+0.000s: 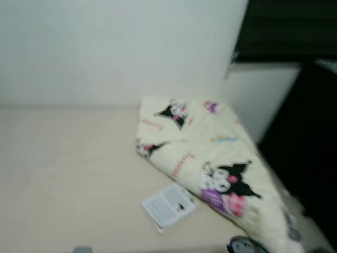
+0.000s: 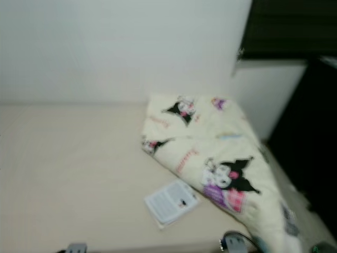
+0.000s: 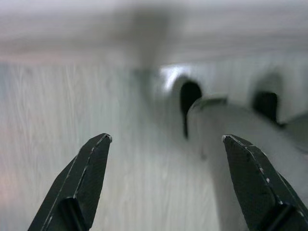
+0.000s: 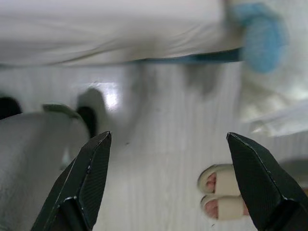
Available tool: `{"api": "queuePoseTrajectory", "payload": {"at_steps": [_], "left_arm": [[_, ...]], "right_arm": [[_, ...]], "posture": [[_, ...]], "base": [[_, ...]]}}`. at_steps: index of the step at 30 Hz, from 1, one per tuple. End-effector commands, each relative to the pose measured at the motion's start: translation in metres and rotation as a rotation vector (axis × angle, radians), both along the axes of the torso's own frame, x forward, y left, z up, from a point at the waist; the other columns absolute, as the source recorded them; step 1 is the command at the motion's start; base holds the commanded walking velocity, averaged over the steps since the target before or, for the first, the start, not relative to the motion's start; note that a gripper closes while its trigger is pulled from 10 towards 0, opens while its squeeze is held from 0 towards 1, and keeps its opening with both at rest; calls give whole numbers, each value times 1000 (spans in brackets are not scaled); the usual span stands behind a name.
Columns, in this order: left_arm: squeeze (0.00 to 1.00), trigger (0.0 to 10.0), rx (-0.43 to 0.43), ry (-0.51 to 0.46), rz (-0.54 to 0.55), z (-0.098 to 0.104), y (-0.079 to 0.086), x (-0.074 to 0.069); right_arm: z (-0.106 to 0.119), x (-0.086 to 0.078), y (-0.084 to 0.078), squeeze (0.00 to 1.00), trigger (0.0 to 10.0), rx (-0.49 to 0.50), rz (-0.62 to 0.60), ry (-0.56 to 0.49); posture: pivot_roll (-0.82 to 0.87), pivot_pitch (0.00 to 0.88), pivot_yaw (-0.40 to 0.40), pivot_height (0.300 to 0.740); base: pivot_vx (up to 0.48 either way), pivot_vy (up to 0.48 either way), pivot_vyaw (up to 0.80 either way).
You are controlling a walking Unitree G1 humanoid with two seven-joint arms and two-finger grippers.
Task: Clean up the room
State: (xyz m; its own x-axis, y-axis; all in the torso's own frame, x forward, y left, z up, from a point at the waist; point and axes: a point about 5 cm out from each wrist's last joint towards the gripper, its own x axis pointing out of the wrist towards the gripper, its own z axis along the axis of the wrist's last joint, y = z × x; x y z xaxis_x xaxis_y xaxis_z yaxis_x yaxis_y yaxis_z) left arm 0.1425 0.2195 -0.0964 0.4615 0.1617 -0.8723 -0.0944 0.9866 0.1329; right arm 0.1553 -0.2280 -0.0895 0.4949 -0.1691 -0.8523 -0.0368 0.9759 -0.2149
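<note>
A cream bed point(image 1: 68, 174) fills the view before me, blurred. On its right side lies a bunched cream blanket point(image 1: 210, 158) printed with black and pink cartoon figures. A white printed booklet point(image 1: 168, 205) lies on the mattress just beside the blanket's near edge. My left gripper point(image 3: 166, 139) is open over pale wood floor, nothing between its fingers. My right gripper point(image 4: 168, 137) is open too, hanging above the floor near the bed's side.
A white wall point(image 1: 116, 47) runs behind the bed. A dark window and dark furniture point(image 1: 310, 142) stand to the right. In the right wrist view a person's foot in a pale sandal point(image 4: 224, 192) stands on the floor, and a blue print shows on the blanket.
</note>
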Motion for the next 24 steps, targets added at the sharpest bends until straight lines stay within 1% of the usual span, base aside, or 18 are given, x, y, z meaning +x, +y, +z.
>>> {"api": "queuePoseTrajectory", "payload": {"at_steps": [1, 2, 4, 5, 6, 7, 8, 11, 12, 15, 16, 17, 19, 20, 21, 24], "left_arm": [[0, 10000, -8, -43, 34, 4, 4, 9], [0, 10000, -8, -43, 34, 4, 4, 9], [0, 10000, -21, -159, 75, 17, 9, 34], [0, 10000, -27, -219, 87, 25, 11, 48], [0, 10000, -30, -254, 93, 30, 12, 56], [0, 10000, -30, -254, 93, 30, 12, 56], [0, 10000, -32, -304, 98, 38, 15, 69], [0, 10000, -49, -419, 116, 59, 17, 98], [0, 10000, -54, -441, 116, 63, 17, 103], [0, 10000, -57, -459, 115, 66, 17, 107], [0, 10000, -75, -502, 108, 73, 14, 116], [0, 10000, -75, -502, 108, 73, 14, 116], [0, 10000, -110, -570, 92, 84, 9, 129], [0, 10000, -110, -570, 92, 84, 9, 129], [0, 10000, -127, -608, 64, 90, 4, 136], [0, 10000, -138, -624, 61, 92, 2, 139]], "right_arm": [[12, 23, -5, 0, 10000, 12, -15, -102], [12, 23, -5, 0, 10000, 12, -15, -102], [37, 67, 2, 0, 10000, 102, -8, -288], [51, 88, 8, 0, 10000, 152, 23, -374], [61, 100, 12, 0, 10000, 181, 47, -424], [61, 100, 12, 0, 10000, 181, 47, -424], [74, 116, 17, 0, 10000, 210, 80, -488], [107, 148, 26, 0, 10000, 267, 124, -638], [114, 154, 28, 0, 10000, 278, 128, -671], [120, 159, 29, 0, 10000, 286, 130, -698], [131, 167, 33, 0, 10000, 301, 149, -749], [131, 167, 33, 0, 10000, 301, 149, -749], [148, 177, 38, 0, 10000, 332, 178, -822], [148, 177, 38, 0, 10000, 332, 178, -822], [154, 181, 41, 0, 10000, 348, 191, -848], [156, 181, 42, 0, 10000, 354, 198, -856]], "posture": [[-108, 0, -25, 740], [-108, 0, -25, 740], [-110, 0, -25, 740], [-111, 0, -27, 740], [-111, 0, -27, 740], [-111, 0, -27, 740], [-111, 0, -27, 740], [-109, 0, -29, 740], [-109, 0, -29, 740], [-109, 0, -29, 740], [-113, 0, -27, 740], [-113, 0, -27, 740], [-112, 0, -29, 740], [-112, 0, -29, 740], [-111, 0, -30, 740], [-111, 0, -31, 740]], "base": [[0, -446, 0], [0, -446, 0], [0, 0, 0], [0, 0, 0], [0, 0, 0], [0, 0, 0], [0, 0, 0], [0, 0, 0], [0, 0, 0], [0, 0, 0], [0, 0, 0], [0, 0, 0], [0, 0, 0], [0, 0, 0], [0, -480, 0], [0, -480, 0]]}}
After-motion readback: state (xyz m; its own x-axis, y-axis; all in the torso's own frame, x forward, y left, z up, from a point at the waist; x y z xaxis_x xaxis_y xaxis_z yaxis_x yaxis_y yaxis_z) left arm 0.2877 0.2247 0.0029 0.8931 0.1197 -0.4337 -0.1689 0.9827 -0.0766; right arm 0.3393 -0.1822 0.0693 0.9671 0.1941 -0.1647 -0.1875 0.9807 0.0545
